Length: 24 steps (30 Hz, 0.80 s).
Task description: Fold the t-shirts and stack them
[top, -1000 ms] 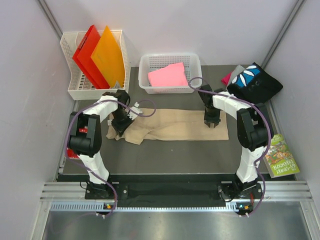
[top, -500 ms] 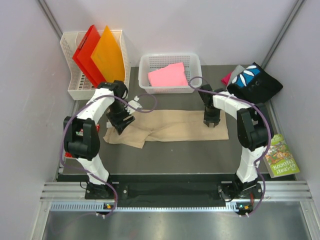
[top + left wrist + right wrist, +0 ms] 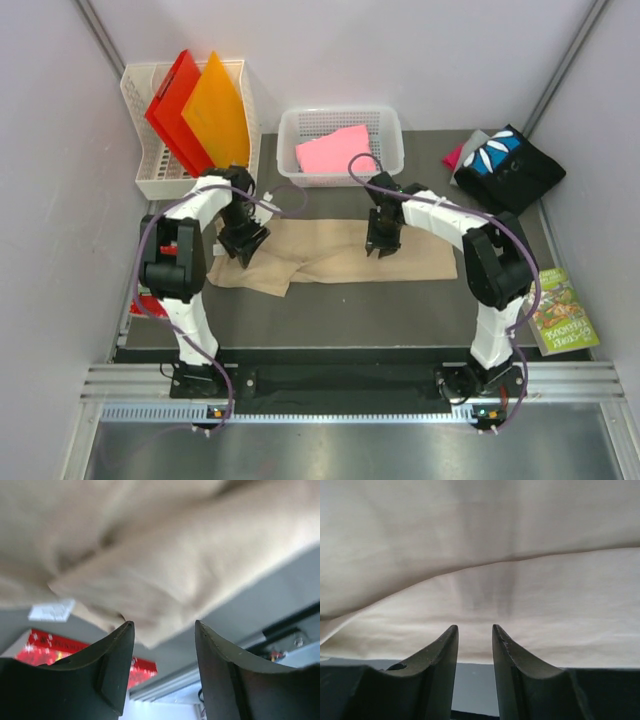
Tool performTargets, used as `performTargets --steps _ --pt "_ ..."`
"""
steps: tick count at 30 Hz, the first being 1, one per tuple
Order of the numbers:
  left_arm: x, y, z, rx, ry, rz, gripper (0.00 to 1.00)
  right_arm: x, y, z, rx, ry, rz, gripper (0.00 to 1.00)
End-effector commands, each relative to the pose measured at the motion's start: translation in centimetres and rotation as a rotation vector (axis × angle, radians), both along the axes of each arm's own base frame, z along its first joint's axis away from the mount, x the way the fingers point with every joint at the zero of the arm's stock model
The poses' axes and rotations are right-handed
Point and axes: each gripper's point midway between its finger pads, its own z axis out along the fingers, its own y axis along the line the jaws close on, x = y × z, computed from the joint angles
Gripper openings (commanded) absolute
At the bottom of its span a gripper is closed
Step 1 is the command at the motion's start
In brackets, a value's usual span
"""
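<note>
tan t-shirt (image 3: 340,258) spreads across the middle of the dark mat (image 3: 350,310) as a long flat band, its left end bunched into folds. we see the tall mesh basket (image 3: 135,120) at the far left corner, with a red folder (image 3: 172,105) and an orange folder (image 3: 215,112) leaning in it. the low mesh basket (image 3: 290,135) sits just behind the tan t-shirt and holds a folded pink t-shirt (image 3: 335,150). at the far right a black t-shirt (image 3: 515,170) with blue-and-white print lies heaped outside any basket, with grey cloth (image 3: 478,138) and magenta cloth (image 3: 455,157) peeking out at its left side. a book (image 3: 562,312) lies on the mat's front right corner.

the wrist views give us what the top view cannot. the left gripper (image 3: 164,625) has its jaws well apart with nothing between them, close to the edge of the tan folds, and a small white tag (image 3: 52,611) shows beside the cloth. the right gripper (image 3: 475,627) keeps only a narrow gap, and we see no cloth caught in it. from above, the left one is over the bunched end and the right one over the shirt's middle.
</note>
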Motion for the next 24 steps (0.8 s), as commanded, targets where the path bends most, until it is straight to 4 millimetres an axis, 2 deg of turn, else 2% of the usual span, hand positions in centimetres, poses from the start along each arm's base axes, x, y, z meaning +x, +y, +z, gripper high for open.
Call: performTargets --steps 1,2,6,7,11,13,16,18,19,20,21,22,23,24 --pt "3.5 -1.1 -1.2 -0.053 -0.07 0.083 0.56 2.4 3.0 2.0 0.093 -0.059 -0.025 0.34" --pt "3.8 -1.0 -1.5 -0.042 -0.076 0.087 0.56 3.2 2.9 2.2 0.076 -0.071 -0.027 0.33" --pt "4.8 -0.2 -3.2 -0.006 -0.121 0.109 0.58 4.2 0.8 0.2 -0.032 -0.059 -0.029 0.33" --pt "5.1 -0.2 -3.4 -0.006 -0.131 0.113 0.57 4.1 0.5 -0.5 -0.048 -0.042 -0.028 0.32" --pt "4.0 0.3 -4.7 0.025 -0.08 0.107 0.57 3.2 -0.5 -2.0 -0.083 0.003 -0.032 0.31" --pt "2.6 0.6 -5.4 0.033 -0.039 0.094 0.57 2.7 -1.0 -2.4 -0.103 0.019 -0.038 0.3" --pt "-0.2 0.6 -5.2 0.019 0.027 0.066 0.57 1.4 -2.4 -2.8 -0.157 0.048 -0.04 0.29" --pt "-3.3 0.9 -4.5 0.013 0.095 0.043 0.57 0.0 -3.7 -3.2 -0.201 0.075 -0.038 0.28" --pt "-4.4 0.8 -4.1 -0.003 0.118 0.024 0.56 -0.4 -4.0 -2.6 -0.201 0.064 -0.036 0.28" --pt "-5.4 0.9 -3.8 -0.008 0.137 0.011 0.56 -1.8 -4.9 -3.2 -0.221 0.09 -0.035 0.28" --pt "-7.6 1.0 -3.0 -0.013 0.171 0.003 0.56 -2.2 -5.5 -3.1 -0.232 0.08 -0.038 0.28" --pt "-8.5 1.0 -2.6 -0.029 0.183 -0.017 0.56 -2.7 -5.8 -2.4 -0.229 0.063 -0.042 0.28" --pt "-9.6 1.0 -2.2 -0.039 0.202 -0.025 0.56 -4.0 -6.7 -2.9 -0.245 0.087 -0.043 0.28" --pt "-11.2 1.0 -1.5 -0.047 0.225 -0.03 0.56 -4.3 -7.0 -2.8 -0.248 0.084 -0.044 0.28"
